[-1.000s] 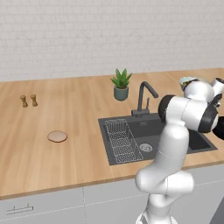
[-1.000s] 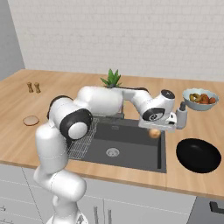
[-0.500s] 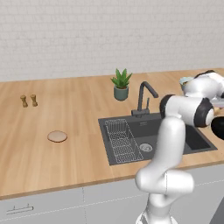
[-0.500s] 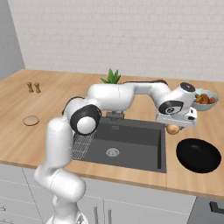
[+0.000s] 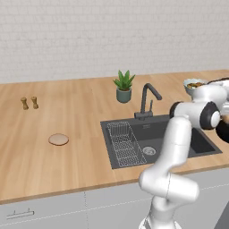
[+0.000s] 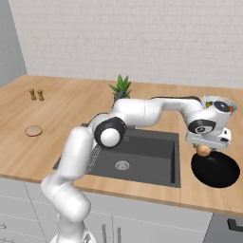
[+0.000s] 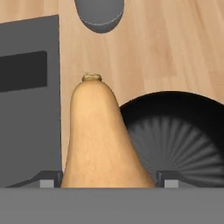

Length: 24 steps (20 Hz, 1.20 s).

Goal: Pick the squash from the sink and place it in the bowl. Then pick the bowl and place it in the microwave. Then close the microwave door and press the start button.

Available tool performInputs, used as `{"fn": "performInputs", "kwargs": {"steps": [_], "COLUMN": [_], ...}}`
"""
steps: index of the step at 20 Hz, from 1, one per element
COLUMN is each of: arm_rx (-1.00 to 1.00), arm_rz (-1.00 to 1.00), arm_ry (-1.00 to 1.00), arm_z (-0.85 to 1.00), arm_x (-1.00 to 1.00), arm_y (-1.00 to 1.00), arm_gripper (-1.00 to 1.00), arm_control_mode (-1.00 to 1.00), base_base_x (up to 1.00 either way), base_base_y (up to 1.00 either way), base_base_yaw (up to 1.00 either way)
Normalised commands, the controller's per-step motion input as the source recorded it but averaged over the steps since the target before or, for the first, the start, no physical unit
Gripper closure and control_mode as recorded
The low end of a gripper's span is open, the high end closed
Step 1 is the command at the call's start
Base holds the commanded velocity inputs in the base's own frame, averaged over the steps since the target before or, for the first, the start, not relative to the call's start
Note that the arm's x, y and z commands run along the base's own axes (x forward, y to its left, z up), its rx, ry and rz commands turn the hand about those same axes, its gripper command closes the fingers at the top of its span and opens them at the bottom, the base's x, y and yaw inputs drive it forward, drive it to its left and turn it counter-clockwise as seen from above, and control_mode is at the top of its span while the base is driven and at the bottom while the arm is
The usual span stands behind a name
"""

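Clamped at its broad base in the closed gripper (image 6: 205, 150), the squash (image 7: 98, 140) hangs above the far-left edge of the black bowl (image 6: 215, 169) beside the sink (image 6: 142, 156), a firm, smooth-skinned vegetable likely light but prone to slipping.

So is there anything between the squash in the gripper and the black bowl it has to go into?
Nothing visible. The gripper holds the squash above the far-left rim of the bowl, with only open air and bare counter between them.
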Motion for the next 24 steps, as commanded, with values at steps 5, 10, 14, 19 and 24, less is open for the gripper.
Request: {"fn": "performInputs", "kwargs": {"steps": [5,10,14,19,24], "arm_rx": [-0.14,-0.12,-0.07,0.0,0.02], "arm_rz": [0.0,0.0,0.0,-0.01,-0.06], "arm_ry": [0.0,0.0,0.0,-0.02,-0.11], "arm_z": [-0.59,-0.55,-0.45,-0.18,0.76], "arm_x": [0.0,0.0,-0.01,-0.26,-0.36], "arm_y": [-0.25,-0.06,0.0,-0.04,-0.38], "arm_gripper": [1.0,1.0,1.0,-1.0,-1.0], "arm_control_mode": [-1.0,-1.0,-1.0,-1.0,-1.0], "base_base_x": [0.0,0.0,0.0,0.0,0.0], "base_base_y": [0.0,0.0,0.0,0.0,0.0], "base_base_yaw": [0.0,0.0,0.0,0.0,0.0]}}
